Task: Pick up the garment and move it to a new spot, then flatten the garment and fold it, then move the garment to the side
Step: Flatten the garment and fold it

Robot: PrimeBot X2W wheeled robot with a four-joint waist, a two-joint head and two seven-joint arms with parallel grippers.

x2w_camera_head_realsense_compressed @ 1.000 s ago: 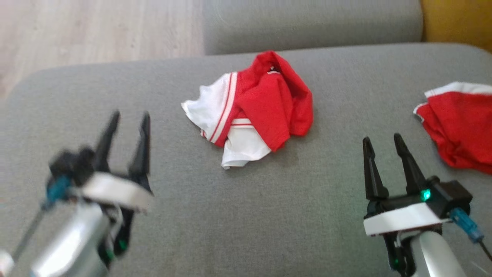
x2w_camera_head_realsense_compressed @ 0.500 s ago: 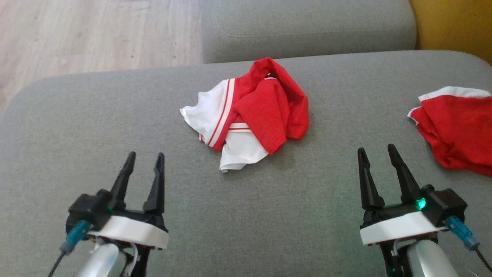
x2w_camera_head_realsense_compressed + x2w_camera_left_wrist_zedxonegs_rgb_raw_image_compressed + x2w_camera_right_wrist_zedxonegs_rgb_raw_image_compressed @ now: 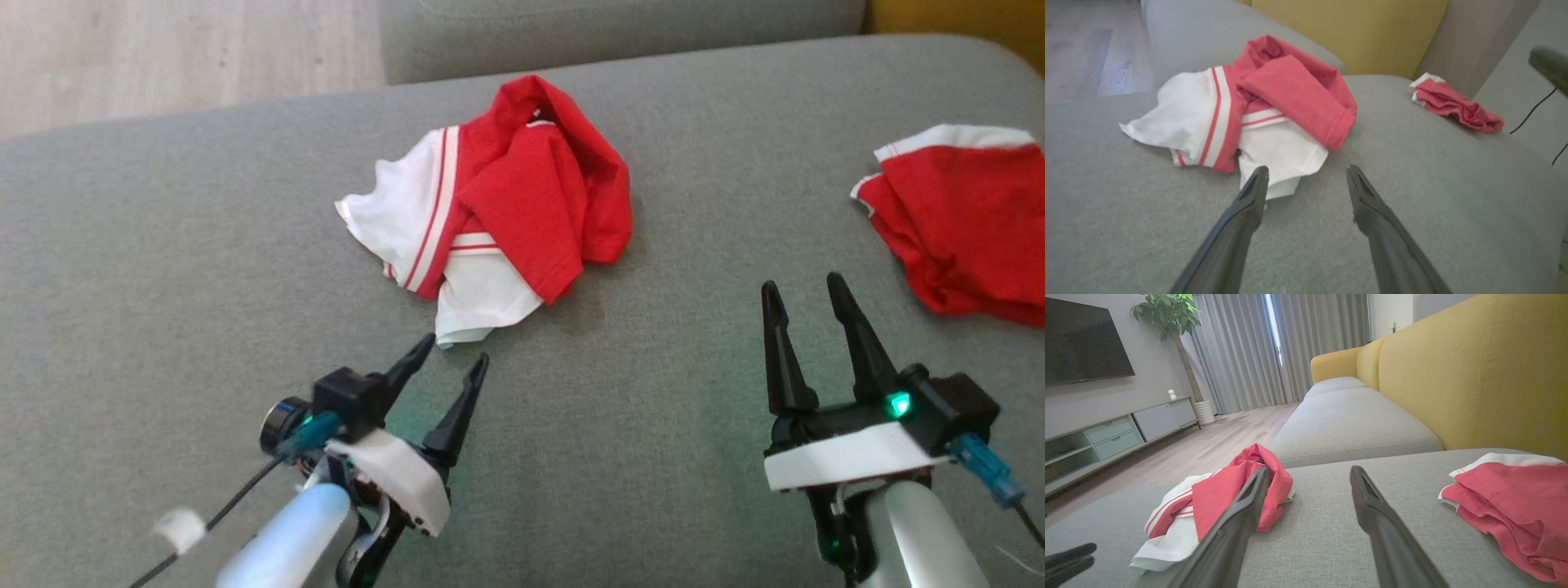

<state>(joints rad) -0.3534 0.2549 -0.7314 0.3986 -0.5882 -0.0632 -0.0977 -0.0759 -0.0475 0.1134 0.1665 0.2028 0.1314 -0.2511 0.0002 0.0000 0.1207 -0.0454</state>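
The garment (image 3: pixel 522 188) is a crumpled red and white heap in the middle of the grey sofa cushion (image 3: pixel 163 245). My left gripper (image 3: pixel 455 349) is open, and its fingertips are just short of the heap's near white corner. In the left wrist view the garment (image 3: pixel 1274 94) lies straight ahead, and the left fingertip of my left gripper (image 3: pixel 1306 169) overlaps its white hem. My right gripper (image 3: pixel 801 282) stands open and empty over bare cushion, off to the heap's right. In the right wrist view the garment (image 3: pixel 1229 494) lies left of my right gripper (image 3: pixel 1309 469).
A second red and white cloth (image 3: pixel 963 220) lies at the cushion's right edge, also seen as a red cloth (image 3: pixel 1506 498) near the yellow backrest (image 3: pixel 1474 375). Another grey cushion (image 3: pixel 620 33) lies beyond. Wooden floor (image 3: pixel 163 57) runs past the cushion's far left edge.
My left gripper has swung right and down, to the garment's near white corner. The head camera has tilted and shifted. The right gripper has stayed about where it was.
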